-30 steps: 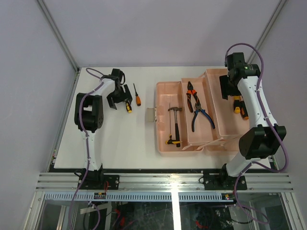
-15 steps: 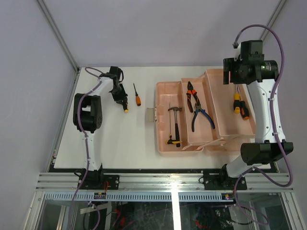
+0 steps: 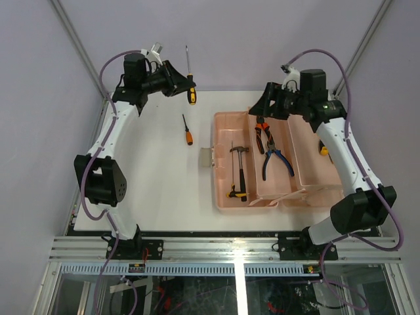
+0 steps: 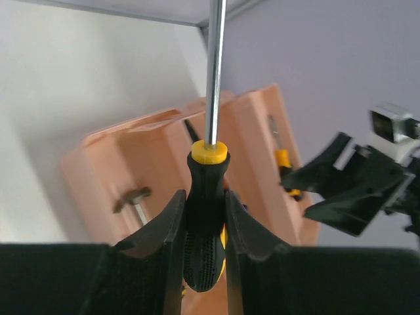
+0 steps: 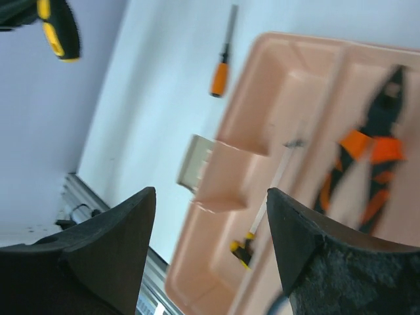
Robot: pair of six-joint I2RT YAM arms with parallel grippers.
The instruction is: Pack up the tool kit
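Observation:
My left gripper (image 3: 180,84) is shut on the black-and-yellow screwdriver (image 3: 190,92), held high above the table's far left with its shaft pointing away. In the left wrist view the handle (image 4: 205,226) sits pinched between both fingers (image 4: 172,226). A small orange screwdriver (image 3: 188,133) lies on the table left of the open pink tool box (image 3: 226,193). The box holds a hammer (image 3: 239,169), orange pliers (image 3: 262,130), blue pliers (image 3: 276,161) and a yellow-handled tool (image 3: 323,150) half hidden behind the right arm. My right gripper (image 3: 264,108) hangs open and empty above the box's far edge.
The box's grey latch (image 3: 207,157) sticks out toward the table's middle. In the right wrist view the orange screwdriver (image 5: 222,71), the latch (image 5: 196,165) and the hammer (image 5: 265,211) lie below the open fingers (image 5: 111,252). White table surface stretches left of the box.
The left gripper shut on the black-and-yellow screwdriver on the table and lifted it up and back. The right arm swung left from the box's right compartment to over its middle.

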